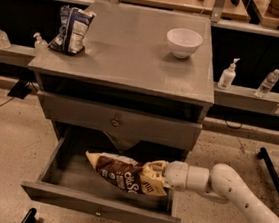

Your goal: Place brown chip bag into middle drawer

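Fingers clasp brown chip bag — middle drawer

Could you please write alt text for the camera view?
The tool of a white robot arm holds a brown chip bag in the open drawer of a grey cabinet; a white bowl and a blue-and-white bag sit on top.

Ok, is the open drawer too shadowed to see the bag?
Camera view: the drawer is dim inside, shaded by the cabinet, but the bag stands out, its pale end at the hand over the drawer's right side; the cabinet's top is brighter.
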